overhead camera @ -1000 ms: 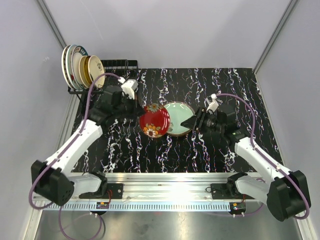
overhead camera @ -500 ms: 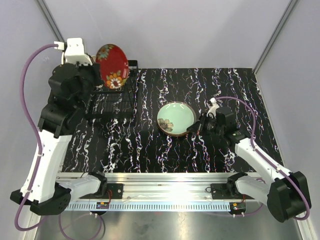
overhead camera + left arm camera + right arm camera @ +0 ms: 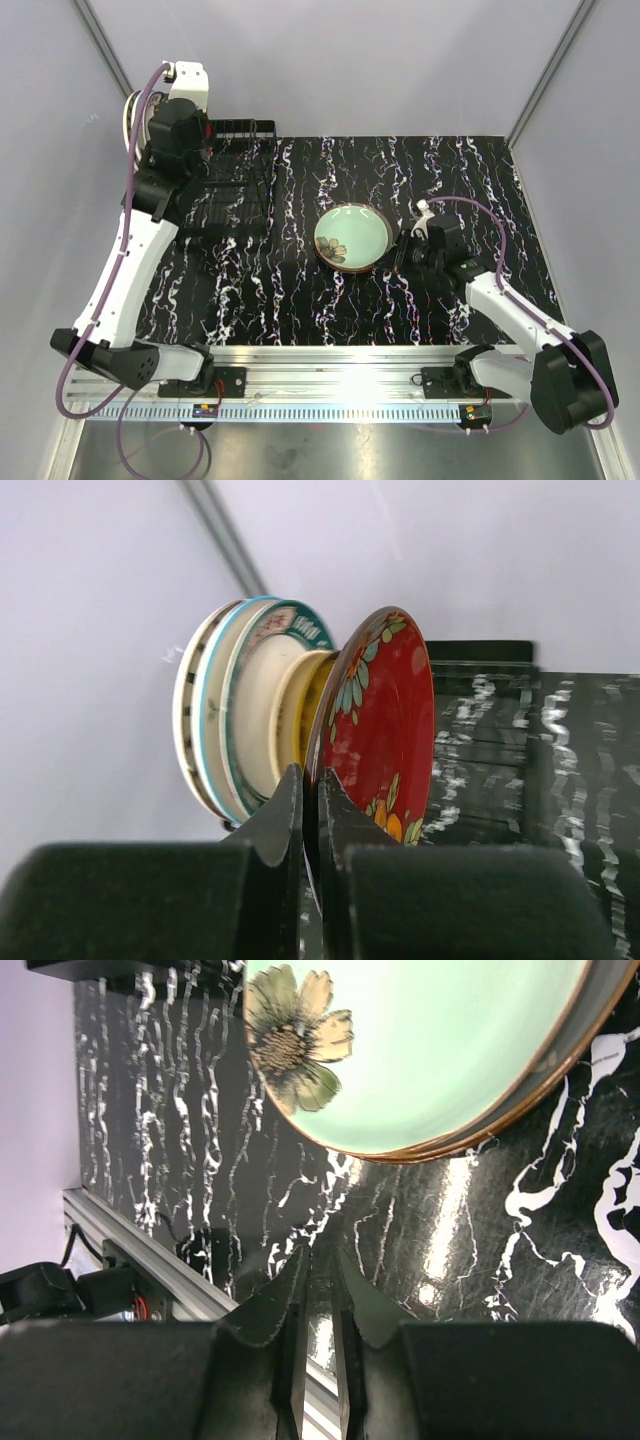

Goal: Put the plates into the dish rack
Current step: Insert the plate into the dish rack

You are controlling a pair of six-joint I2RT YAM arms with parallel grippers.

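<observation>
Plates (image 3: 262,705) are standing on edge at the left end of the dish rack (image 3: 240,180), and the left pincer (image 3: 311,800) is clamping a red plate (image 3: 385,730) just beside them.

At least five plates are standing in a row behind the red plate, faces vertical and parallel to it: yellow nearest, then cream, teal-rimmed, blue-rimmed, and white with black marks. The red plate is also upright, its flowered face turned away from the row and its lower rim pinched in the left pincer. One pale green plate (image 3: 352,237) is lying flat, face up, on another plate on the desk (image 3: 480,180) to the right of the dish rack. The right pincer (image 3: 320,1255) is hovering just off its rim, parted by only a slim gap and holding nothing.
</observation>
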